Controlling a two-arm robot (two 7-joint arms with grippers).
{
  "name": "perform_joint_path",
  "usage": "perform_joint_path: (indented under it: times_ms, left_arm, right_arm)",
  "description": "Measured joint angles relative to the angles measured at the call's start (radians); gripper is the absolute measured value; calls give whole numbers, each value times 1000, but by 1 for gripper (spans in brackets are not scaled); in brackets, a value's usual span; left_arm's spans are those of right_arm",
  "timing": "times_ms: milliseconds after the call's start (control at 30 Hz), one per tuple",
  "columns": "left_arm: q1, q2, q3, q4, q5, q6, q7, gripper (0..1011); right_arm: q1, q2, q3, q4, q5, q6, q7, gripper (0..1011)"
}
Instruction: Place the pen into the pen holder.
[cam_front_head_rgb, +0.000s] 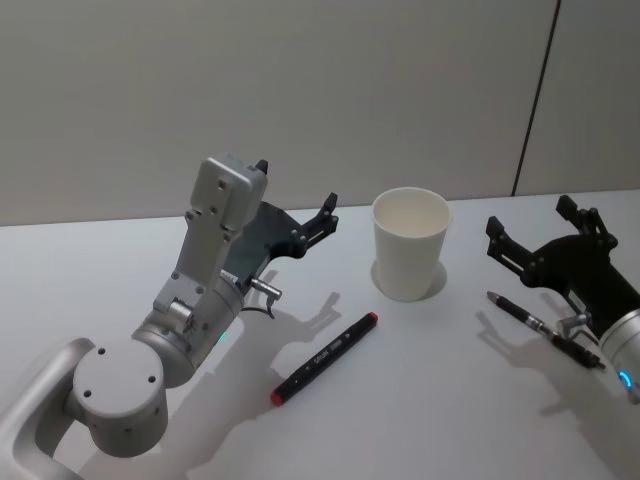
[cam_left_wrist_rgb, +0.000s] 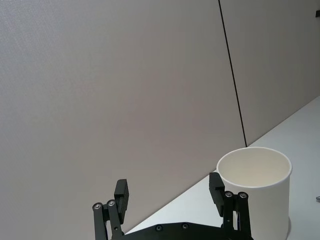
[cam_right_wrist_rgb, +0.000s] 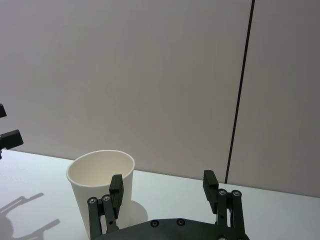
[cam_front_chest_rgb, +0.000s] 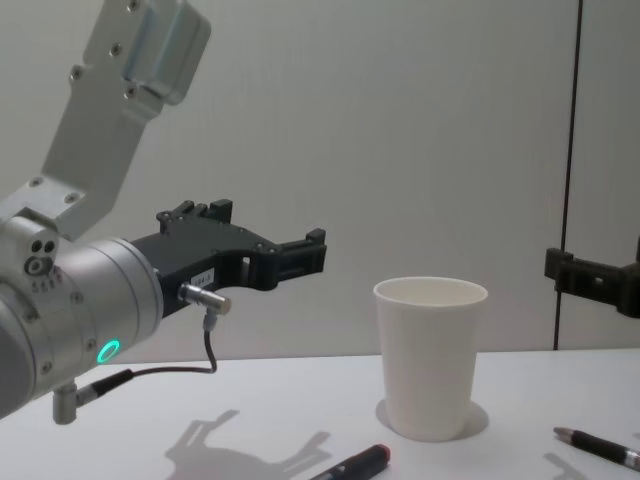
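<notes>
Table (cam_front_head_rgb: 450, 400): two pens (cam_front_head_rgb: 325, 358) (cam_front_head_rgb: 545, 330), one pen holder (cam_front_head_rgb: 410, 245)

Upright pen holder (cam_front_head_rgb: 410, 250); black pen (cam_front_head_rgb: 543, 329) nearby

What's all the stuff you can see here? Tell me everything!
paper cup: one, white, standing upright on the table between the two grippers
marker pen: one, black with red ends, lying on the table in front of the cup
slim pen: one, black, lying on the table by the right gripper
table: one, white, under everything
wall: one, grey, behind the table
left gripper: one, black, open and empty, raised left of the cup
right gripper: one, black, open and empty, right of the cup
</notes>
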Motion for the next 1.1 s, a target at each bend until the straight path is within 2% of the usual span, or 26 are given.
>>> perform_joint_path:
  times_ms: [200,533,867,1100]
  left_arm:
    - [0,0,0,0,0,0,0,1001]
    - [0,0,0,0,0,0,0,1001]
    - [0,0,0,0,0,0,0,1001]
    - [0,0,0,0,0,0,0,1001]
  right_arm:
    - [-3,12,9,-5,0,0,4,1001]
    - [-51,75,53,-52,33,15,1,1001]
    - [-115,141,99,-107,70,59,-24,1002]
    - [-127,159,111,-122,66,106,-33,1001]
